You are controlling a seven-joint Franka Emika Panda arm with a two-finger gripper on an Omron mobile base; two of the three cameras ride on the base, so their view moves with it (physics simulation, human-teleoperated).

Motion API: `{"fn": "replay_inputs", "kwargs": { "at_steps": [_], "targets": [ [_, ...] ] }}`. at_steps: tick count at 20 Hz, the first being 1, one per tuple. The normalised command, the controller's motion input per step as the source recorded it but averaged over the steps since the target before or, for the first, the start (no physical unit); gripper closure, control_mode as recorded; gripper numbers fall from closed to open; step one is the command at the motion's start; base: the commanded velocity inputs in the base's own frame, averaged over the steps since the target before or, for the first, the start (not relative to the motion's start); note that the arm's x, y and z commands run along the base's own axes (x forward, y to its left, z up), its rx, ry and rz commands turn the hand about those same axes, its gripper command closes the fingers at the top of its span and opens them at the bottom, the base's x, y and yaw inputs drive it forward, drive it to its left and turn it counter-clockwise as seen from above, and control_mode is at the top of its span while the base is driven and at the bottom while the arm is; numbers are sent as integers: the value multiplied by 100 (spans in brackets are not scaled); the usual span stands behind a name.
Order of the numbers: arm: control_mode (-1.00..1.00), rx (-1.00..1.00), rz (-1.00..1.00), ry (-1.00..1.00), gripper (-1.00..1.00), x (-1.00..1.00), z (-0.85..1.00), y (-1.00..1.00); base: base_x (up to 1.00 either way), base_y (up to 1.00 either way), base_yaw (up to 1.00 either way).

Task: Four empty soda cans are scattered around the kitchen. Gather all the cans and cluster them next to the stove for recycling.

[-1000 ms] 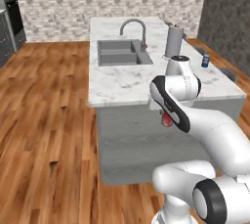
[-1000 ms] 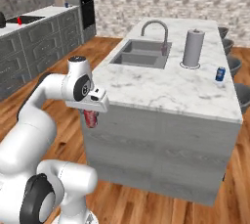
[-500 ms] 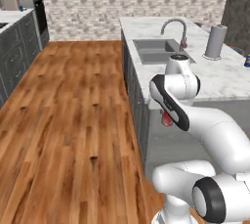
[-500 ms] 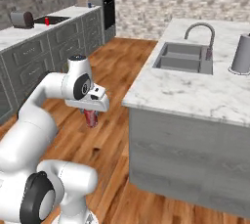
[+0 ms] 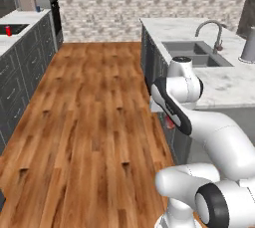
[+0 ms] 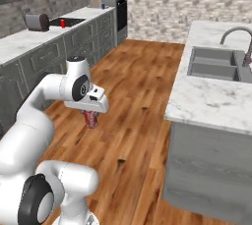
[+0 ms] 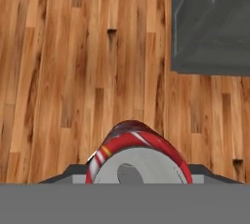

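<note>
Your fingers are closed around a red can. You hold it up in the air over the wood floor, with its silver top facing the hand. The big table with the sink stands just to your right. Far off on the left table you can see the black stove, with another small red can just in front of it and a toaster beside it.
</note>
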Motion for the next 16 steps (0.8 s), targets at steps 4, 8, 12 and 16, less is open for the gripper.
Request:
{"fn": "replay_inputs", "kwargs": {
  "at_steps": [4,8,12,16],
  "targets": [
    [100,0,0,0,100,0,0,0,95,48,-2],
    [100,0,0,0,100,0,0,0,100,43,-3],
    [100,0,0,0,100,0,0,0,100,36,-4],
    [100,0,0,0,100,0,0,0,100,32,-4]
  ]
}}
